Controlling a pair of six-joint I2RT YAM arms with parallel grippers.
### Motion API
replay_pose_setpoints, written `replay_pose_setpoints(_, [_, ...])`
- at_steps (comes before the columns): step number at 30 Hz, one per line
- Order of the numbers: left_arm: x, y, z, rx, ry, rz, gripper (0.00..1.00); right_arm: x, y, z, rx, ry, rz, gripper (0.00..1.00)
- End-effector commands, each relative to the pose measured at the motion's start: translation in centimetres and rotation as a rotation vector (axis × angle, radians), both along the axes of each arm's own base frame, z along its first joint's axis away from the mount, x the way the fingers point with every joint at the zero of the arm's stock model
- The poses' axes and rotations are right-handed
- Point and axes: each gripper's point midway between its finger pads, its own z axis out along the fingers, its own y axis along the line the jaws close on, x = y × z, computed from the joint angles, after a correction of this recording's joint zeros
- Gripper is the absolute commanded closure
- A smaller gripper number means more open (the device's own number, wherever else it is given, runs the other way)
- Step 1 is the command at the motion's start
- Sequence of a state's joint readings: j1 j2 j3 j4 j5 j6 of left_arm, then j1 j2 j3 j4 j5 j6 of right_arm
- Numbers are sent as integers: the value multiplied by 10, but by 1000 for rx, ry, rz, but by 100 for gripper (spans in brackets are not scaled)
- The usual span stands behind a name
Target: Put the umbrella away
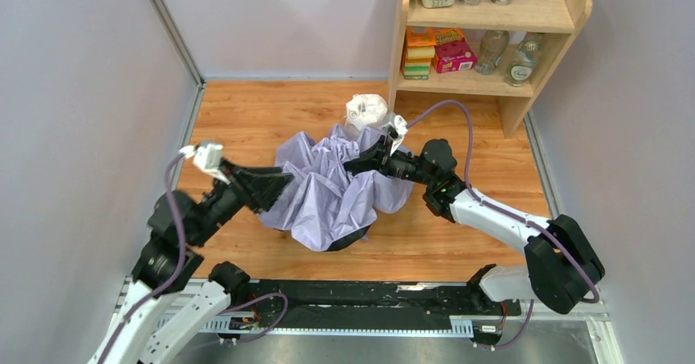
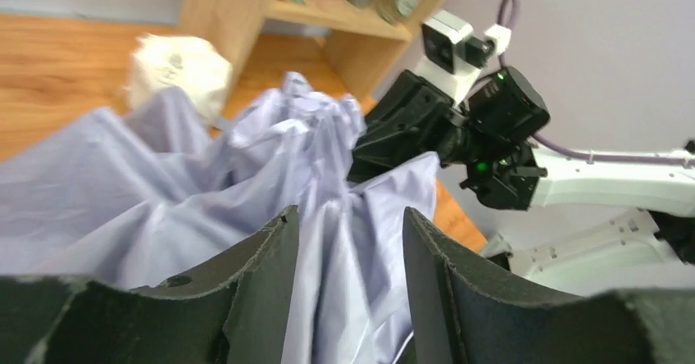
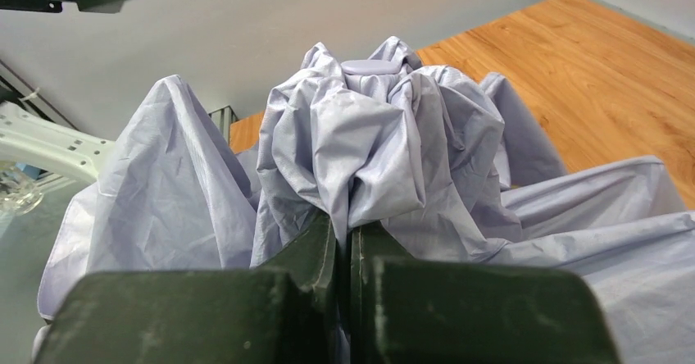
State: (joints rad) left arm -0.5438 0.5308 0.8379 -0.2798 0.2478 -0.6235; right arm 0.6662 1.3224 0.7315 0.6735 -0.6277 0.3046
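Crumpled pale lavender umbrella canopy [image 1: 328,188] mid wooden table [image 1: 246,110], right gripper [image 3: 346,231] pinched on a fabric bunch, left gripper [image 2: 348,233] part open and clear of canopy's left edge, white wrapped lump [image 1: 365,110] at far edge, wooden shelf unit [image 1: 492,85] just beyond.

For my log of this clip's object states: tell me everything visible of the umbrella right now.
The umbrella is a crumpled, half-collapsed heap of thin pale lavender fabric on the wooden table, with a strip of black underside showing at its near edge. A small lavender cap tops the bunched folds. The right gripper is shut on a fold; the left gripper, fingers part open, is clear of the fabric. Shaft and handle are hidden.
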Motion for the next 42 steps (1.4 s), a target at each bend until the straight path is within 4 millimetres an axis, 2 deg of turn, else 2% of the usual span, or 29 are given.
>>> replay_pose_setpoints(1, [0, 65, -55, 87, 137, 327, 47, -20, -12, 49, 120, -139, 108, 100])
replay_pose_setpoints(2, [0, 85, -62, 78, 159, 431, 56, -24, -13, 49, 120, -142, 128, 100])
replay_pose_setpoints(4, [5, 95, -69, 84, 177, 499, 59, -32, -14, 53, 121, -153, 164, 100])
replay_pose_setpoints(7, [17, 89, -79, 127, 234, 509, 66, -43, -16, 59, 124, -164, 208, 100])
replay_pose_setpoints(8, [24, 86, -94, 172, 307, 523, 76, -44, -17, 60, 126, -165, 209, 100])
replay_pose_setpoints(9, [31, 82, -98, 204, 344, 526, 80, -43, -17, 60, 127, -168, 201, 100])
replay_pose_setpoints(10, [36, 75, -94, 214, 340, 506, 86, -40, -17, 61, 129, -167, 189, 100])
replay_pose_setpoints(12, [47, 29, -82, 183, 296, 298, 89, -32, -14, 63, 141, -154, 158, 100])
replay_pose_setpoints(13, [46, -10, -72, 141, 276, 106, 89, -26, -13, 63, 148, -147, 142, 100])
replay_pose_setpoints(15, [46, -48, -45, 81, 230, -82, 91, -17, -8, 65, 165, -142, 116, 100])
replay_pose_setpoints(18, [37, -79, -3, 32, 70, -193, 90, -9, 2, 65, 179, -113, 123, 100])
replay_pose_setpoints(20, [35, -90, 17, 24, 22, -237, 89, -9, 4, 67, 212, -111, 128, 100])
replay_pose_setpoints(21, [41, -89, 1, 81, 83, -214, 90, -9, 4, 67, 218, -108, 128, 100])
replay_pose_setpoints(22, [50, -82, 6, 106, 92, -148, 90, -8, 3, 66, 218, -105, 124, 100])
replay_pose_setpoints(23, [51, -73, -9, 162, 136, -109, 90, -8, 2, 66, 216, -104, 115, 100])
replay_pose_setpoints(24, [51, -63, -9, 174, 124, -65, 89, -8, 1, 64, 209, -104, 108, 100])
replay_pose_setpoints(26, [44, -44, -16, 189, 117, -7, 77, -11, -2, 62, 194, -108, 101, 100])
replay_pose_setpoints(27, [41, -37, -29, 207, 130, 9, 66, -12, -5, 63, 187, -116, 95, 100])
replay_pose_setpoints(28, [33, -23, -26, 199, 111, 48, 54, -14, -7, 63, 178, -124, 89, 100])
replay_pose_setpoints(29, [29, -15, -30, 200, 111, 67, 49, -14, -9, 62, 164, -130, 78, 100])
replay_pose_setpoints(30, [20, -4, -26, 186, 96, 89, 38, -14, -10, 60, 148, -129, 69, 100])
replay_pose_setpoints(31, [14, 2, -25, 179, 86, 93, 33, -13, -11, 58, 135, -129, 63, 100])
replay_pose_setpoints(34, [-11, 19, -8, 108, 22, 86, 31, -13, -10, 52, 110, -122, 63, 100])
replay_pose_setpoints(35, [-16, 19, -9, 90, 21, 76, 30, -12, -10, 52, 110, -121, 58, 100])
replay_pose_setpoints(36, [-23, 24, 1, 48, -17, 73, 30, -11, -10, 52, 111, -119, 59, 100])
replay_pose_setpoints(40, [-32, 28, 3, -19, -30, 71, 30, -12, -7, 55, 125, -110, 74, 100])
replay_pose_setpoints(42, [-30, 20, -1, -7, -17, 39, 30, -11, -6, 56, 123, -109, 74, 100])
